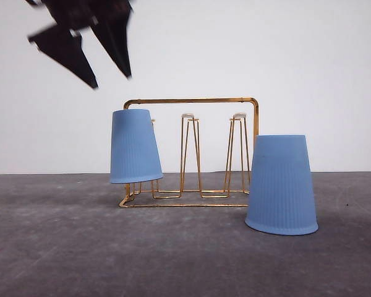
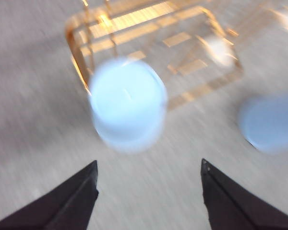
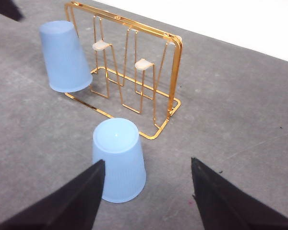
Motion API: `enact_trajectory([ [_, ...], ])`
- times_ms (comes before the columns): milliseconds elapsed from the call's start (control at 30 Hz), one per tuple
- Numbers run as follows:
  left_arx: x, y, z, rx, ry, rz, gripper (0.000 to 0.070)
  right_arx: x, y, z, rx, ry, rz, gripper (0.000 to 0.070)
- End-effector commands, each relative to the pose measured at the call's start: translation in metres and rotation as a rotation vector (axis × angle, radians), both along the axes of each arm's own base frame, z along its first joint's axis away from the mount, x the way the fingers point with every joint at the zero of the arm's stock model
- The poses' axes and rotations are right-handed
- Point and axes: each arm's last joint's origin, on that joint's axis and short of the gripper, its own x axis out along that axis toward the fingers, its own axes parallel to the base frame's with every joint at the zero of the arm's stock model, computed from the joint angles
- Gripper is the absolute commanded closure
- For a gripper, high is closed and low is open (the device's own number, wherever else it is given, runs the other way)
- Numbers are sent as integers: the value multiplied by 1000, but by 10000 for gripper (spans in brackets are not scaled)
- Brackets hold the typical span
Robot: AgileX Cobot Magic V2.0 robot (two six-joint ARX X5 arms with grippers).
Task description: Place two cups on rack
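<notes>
Light-blue plastic already hangs on the rack: one cup sits upside down over the prong at the frame's left end, tilted a little, its rim clear of the grey table. The second cup stands mouth-down on the table just in front of the rack's right end, nearer the table's front edge, apart from the wire. Two white-tipped prongs stand bare in the middle and at the right. The left gripper hangs high above the hung cup with its jaws spread wide and nothing between them; its wrist view is smeared by blur. The right gripper is likewise wide and empty, poised above and just beside the standing cup. The step in hand looks to be the pick-up of that second cup by the right arm. To do it well, the fingers should straddle the tapered wall about mid-height, where the ribbing gives purchase, and close squarely so the cup does not squirt upward. The lift should carry the rim fully above a free prong before lowering straight down, keeping clear of the arched frame.
</notes>
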Motion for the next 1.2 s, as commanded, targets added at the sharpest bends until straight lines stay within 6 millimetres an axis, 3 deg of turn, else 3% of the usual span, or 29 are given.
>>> enact_trajectory([
  [0,-2,1,-1,-11,26,-16,318,0,1,4,29,0,-3,336],
  [100,-18,12,-10,-24,47,-17,318,1,2,4,37,9,21,336],
  [333,-68,46,-53,-103,-5,88,318,16,12,-2,46,74,104,330],
  [467,-97,65,-67,-139,-53,140,318,35,22,-8,66,124,128,263],
  [600,-117,78,-69,-129,-88,181,318,58,37,-19,66,174,161,216],
  [800,-128,83,-58,-147,-158,192,318,95,58,-46,50,241,159,110],
  [1000,-131,84,-57,-163,-153,210,318,121,70,-75,25,298,144,104],
  [1167,-131,84,-57,-164,-152,211,318,131,74,-96,7,374,136,127],
])
